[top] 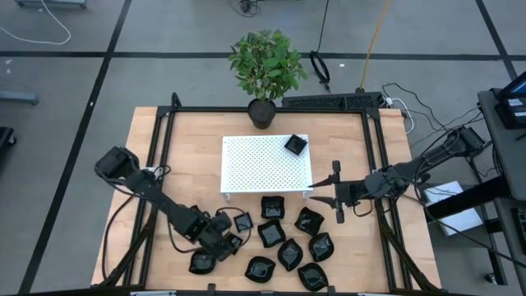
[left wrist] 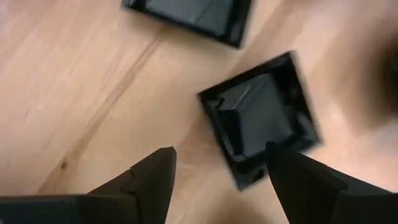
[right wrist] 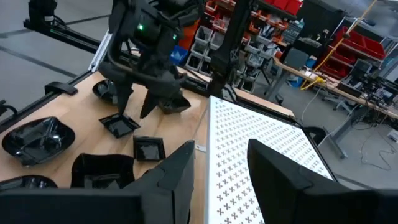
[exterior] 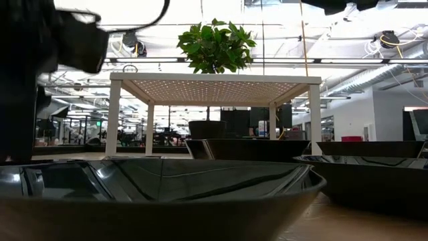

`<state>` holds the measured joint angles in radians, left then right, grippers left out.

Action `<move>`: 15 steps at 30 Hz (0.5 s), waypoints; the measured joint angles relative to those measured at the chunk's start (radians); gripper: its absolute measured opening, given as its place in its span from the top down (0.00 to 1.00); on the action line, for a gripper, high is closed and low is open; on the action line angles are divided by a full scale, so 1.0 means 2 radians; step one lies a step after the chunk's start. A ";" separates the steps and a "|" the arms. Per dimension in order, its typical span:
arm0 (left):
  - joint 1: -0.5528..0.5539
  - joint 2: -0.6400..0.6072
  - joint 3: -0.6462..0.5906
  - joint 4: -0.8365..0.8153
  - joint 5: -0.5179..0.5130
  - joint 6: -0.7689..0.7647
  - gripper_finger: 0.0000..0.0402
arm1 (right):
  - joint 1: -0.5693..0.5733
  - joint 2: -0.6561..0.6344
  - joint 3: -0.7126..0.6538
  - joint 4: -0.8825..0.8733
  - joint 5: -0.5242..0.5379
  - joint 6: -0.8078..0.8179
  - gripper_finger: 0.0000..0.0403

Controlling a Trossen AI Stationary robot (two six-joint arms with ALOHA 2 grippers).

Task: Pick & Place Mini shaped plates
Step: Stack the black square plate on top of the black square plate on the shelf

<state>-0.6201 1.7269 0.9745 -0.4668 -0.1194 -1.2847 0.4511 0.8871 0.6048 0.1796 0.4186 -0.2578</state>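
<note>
While one small square plate (top: 295, 145) already sits on the white perforated platform (top: 255, 168) near its 2 o'clock corner, the high view shows the rest of the mini shaped plates (top: 289, 252) scattered on the wooden table (top: 189, 144) toward 6 o'clock of the platform, so I judge the task barely begun with about a dozen left. From above, the left gripper (top: 220, 233) hangs low at 7 o'clock of the platform over a small square dish (top: 242, 221), while the right gripper (top: 337, 191) hovers just off the platform's 4 o'clock corner; a potted plant (top: 265, 66) stands at 12 o'clock, clear of the work. At table height, a glossy dish (exterior: 160, 194) fills the foreground and more dishes block the sight line under the raised platform (exterior: 214, 84); neither gripper's tips show clearly there. Through the left wrist camera, the two dark fingers (left wrist: 152, 180) stand apart and bare, one tip just at the rim of a square plate (left wrist: 261, 118), nothing grasped yet, with another plate (left wrist: 193, 15) lying beyond. Through the right wrist camera, that arm's own fingers (right wrist: 180, 171) stand apart with nothing between them, beside the platform edge (right wrist: 267, 143), and the left arm (right wrist: 149, 56) shows over two small square dishes (right wrist: 134, 137), crowding that patch.
</note>
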 joint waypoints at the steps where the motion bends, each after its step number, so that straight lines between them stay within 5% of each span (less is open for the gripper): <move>1: 0.003 0.004 0.000 -0.002 0.000 -0.004 0.38 | 0.000 0.000 -0.003 0.004 0.000 0.000 0.67; 15: 0.024 0.016 0.000 -0.001 0.012 -0.004 0.41 | 0.000 0.000 -0.008 0.013 -0.002 0.001 0.67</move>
<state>-0.5724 1.7592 0.9752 -0.4681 -0.0945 -1.2919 0.4511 0.8871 0.5880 0.2058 0.4145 -0.2562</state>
